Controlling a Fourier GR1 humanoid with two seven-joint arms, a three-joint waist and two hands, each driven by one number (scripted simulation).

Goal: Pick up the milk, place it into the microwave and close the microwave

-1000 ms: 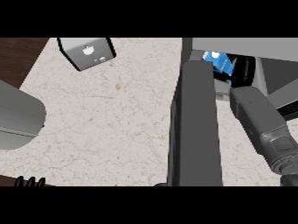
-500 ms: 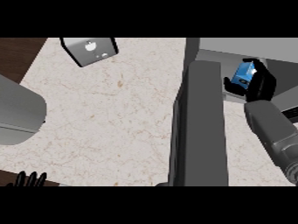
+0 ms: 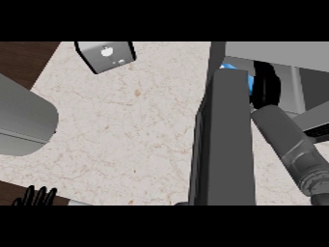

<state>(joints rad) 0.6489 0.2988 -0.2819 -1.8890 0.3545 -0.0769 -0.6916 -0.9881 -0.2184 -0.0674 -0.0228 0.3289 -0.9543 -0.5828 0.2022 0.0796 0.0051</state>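
We are reaching our right hand past the open microwave door, fingers wrapped around the milk, which shows only as a blue sliver just behind the door's top edge, likely because it is going into the cavity. Our left hand is resting far left of the door, fingers straight, leaving it free for closing.

Grey cylindrical right forearm with ringed wrist segment, black right hand, black-fingered left hand
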